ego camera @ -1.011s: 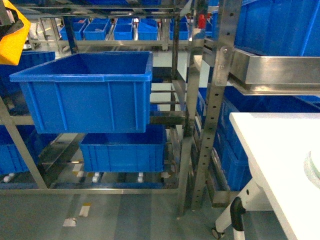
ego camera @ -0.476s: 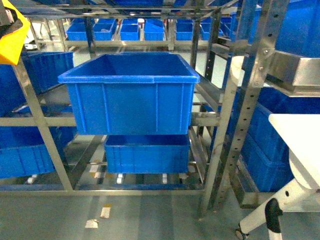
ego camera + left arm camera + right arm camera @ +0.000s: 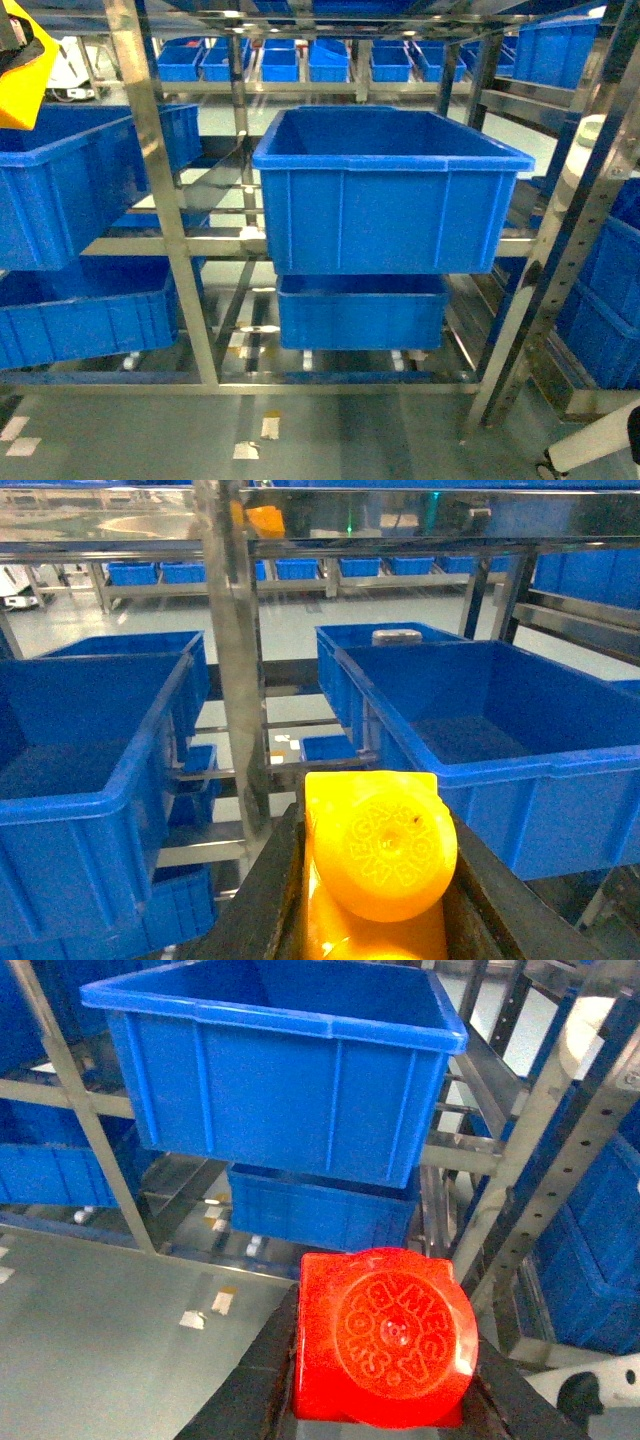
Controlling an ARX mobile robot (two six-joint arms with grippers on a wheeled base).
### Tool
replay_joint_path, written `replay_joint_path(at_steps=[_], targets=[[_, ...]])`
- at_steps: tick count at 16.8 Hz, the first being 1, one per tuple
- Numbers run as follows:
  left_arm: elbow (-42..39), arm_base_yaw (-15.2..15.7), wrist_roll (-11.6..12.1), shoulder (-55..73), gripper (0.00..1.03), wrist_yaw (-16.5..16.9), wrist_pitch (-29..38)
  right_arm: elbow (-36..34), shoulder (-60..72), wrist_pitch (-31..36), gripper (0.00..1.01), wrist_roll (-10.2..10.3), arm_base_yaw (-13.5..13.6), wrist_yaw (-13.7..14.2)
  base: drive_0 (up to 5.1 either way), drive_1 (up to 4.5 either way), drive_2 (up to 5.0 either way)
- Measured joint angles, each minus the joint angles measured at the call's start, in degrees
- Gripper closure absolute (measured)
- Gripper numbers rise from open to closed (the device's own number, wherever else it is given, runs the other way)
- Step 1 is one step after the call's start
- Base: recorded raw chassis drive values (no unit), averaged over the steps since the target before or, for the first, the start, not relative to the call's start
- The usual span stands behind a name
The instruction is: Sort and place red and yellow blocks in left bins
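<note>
The yellow block (image 3: 375, 860) fills the left wrist view, pinched between the dark fingers (image 3: 262, 900) of my left gripper (image 3: 372, 825), which is shut on it. In the head view it shows as a yellow block (image 3: 24, 72) at the top left corner. The red block (image 3: 385, 1335), stud facing the camera, sits clamped in my right gripper (image 3: 385, 1332). A large blue bin (image 3: 390, 190) stands on the rack at the middle of the head view, and another bin (image 3: 70, 185) sits to its left. Both blocks hang in front of the rack, outside the bins.
Steel rack posts (image 3: 160, 200) stand between the bins, with a slanted post (image 3: 560, 260) on the right. More blue tubs sit on the lower shelf (image 3: 360, 312) and far behind. A white table leg (image 3: 600, 447) shows at bottom right above grey floor.
The head view has swung left: the centre bin slid from left to right of frame, a second bin came in at left, and the white table left the view.
</note>
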Motion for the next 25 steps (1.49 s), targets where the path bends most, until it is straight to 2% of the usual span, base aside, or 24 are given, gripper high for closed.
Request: replay_joint_path(at_steps=[8, 13, 25], targets=[[0.00, 0.00, 0.00, 0.00, 0.76, -0.09, -0.07, 0.00, -0.04, 0.02, 0.73, 0.00, 0.02, -0.02, -5.0, 2.63, 2.2], [-0.07, 0.17, 0.00, 0.04, 0.76, -0.24, 0.24, 0.11, -0.04, -0.09, 0.73, -0.02, 0.00, -0.17, 0.0, 0.00, 0.0], [-0.11, -0.02, 0.00, -0.09, 0.76, -0.04, 0.28, 0.07, -0.07, 0.11, 0.73, -0.02, 0.00, -0.17, -0.1, 4.28, -4.4]])
